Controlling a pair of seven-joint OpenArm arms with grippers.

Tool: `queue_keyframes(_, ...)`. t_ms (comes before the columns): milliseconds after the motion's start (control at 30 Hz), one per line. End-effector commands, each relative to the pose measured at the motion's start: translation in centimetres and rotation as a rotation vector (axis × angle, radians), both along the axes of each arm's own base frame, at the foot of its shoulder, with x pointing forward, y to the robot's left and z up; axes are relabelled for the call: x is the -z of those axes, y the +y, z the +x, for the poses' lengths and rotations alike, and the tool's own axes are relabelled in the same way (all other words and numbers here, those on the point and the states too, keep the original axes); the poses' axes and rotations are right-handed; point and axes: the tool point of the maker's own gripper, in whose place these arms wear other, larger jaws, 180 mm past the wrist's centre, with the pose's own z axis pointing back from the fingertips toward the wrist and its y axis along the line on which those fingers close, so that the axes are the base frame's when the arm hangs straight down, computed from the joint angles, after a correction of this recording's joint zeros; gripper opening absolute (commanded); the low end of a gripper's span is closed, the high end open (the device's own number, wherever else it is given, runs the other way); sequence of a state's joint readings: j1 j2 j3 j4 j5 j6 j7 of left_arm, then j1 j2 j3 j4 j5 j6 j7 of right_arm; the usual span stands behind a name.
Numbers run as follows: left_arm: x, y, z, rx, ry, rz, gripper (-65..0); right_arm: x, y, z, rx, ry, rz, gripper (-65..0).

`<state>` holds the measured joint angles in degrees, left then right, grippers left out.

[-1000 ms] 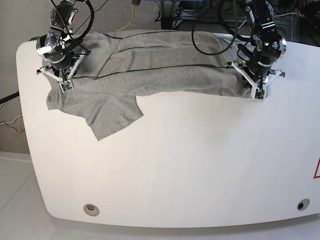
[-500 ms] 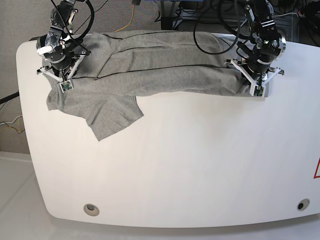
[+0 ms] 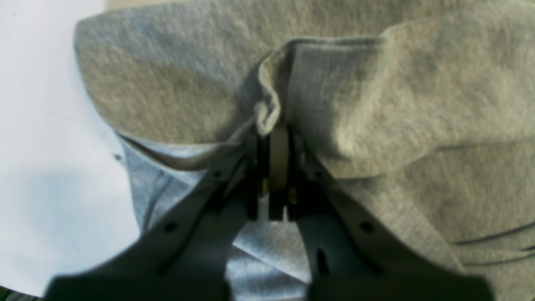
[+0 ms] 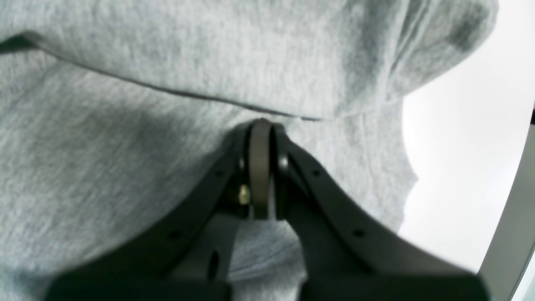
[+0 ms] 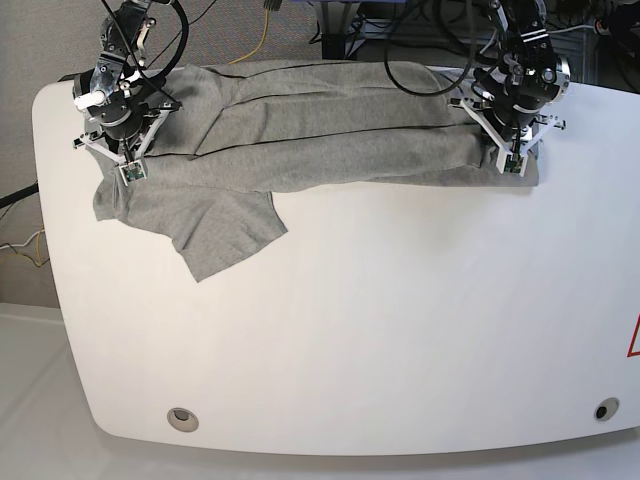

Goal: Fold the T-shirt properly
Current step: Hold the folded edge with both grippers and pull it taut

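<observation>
T-shirt (image 5: pixel 320 130) is lying bunched along the far edge of the white table (image 5: pixel 400 330); left gripper (image 3: pixel 273 133) is pinching a hem fold — jaws clenched; right gripper (image 4: pixel 261 125) is sitting clamped tight, tips pressing into the cloth — one sleeve is trailing forward.

- A white table (image 5: pixel 350 330) with rounded corners fills most of the base view, evenly lit.
- Two round holes (image 5: pixel 181 417) sit near its front corners.
- Grey carpet (image 5: pixel 60 40) lies beyond the far edge.
- Loose cables, one of them a yellow cable (image 5: pixel 262 35), trail there.
</observation>
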<state>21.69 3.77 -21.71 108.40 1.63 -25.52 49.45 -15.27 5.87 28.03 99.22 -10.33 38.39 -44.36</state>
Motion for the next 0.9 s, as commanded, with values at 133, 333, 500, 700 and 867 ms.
queue_keyframes(133,0.1,-0.1,0.6,-0.003,-0.011,-0.013,-64.5,1.3,0.4,-1.6,-0.013,0.085,0.002,-63.7)
queue_keyframes(333,3.5,-0.5,-0.4,-0.038,0.078,-0.072,-64.5,1.3,0.4,-1.6,-0.013,0.083,0.002,-63.7)
queue_keyframes(500,5.3,-0.1,-1.0,-0.073,0.090,-0.105,-64.5,1.2,0.3,-1.6,-0.014,0.083,-0.001,-63.7)
queue_keyframes(700,6.5,-0.3,-1.3,-0.079,0.093,-0.124,-64.5,1.2,0.3,-1.6,-0.014,0.083,-0.001,-63.7)
queue_keyframes(867,6.3,-0.3,-0.6,-0.077,0.082,-0.127,-64.5,1.1,0.4,-1.2,-0.013,0.074,0.002,-63.7)
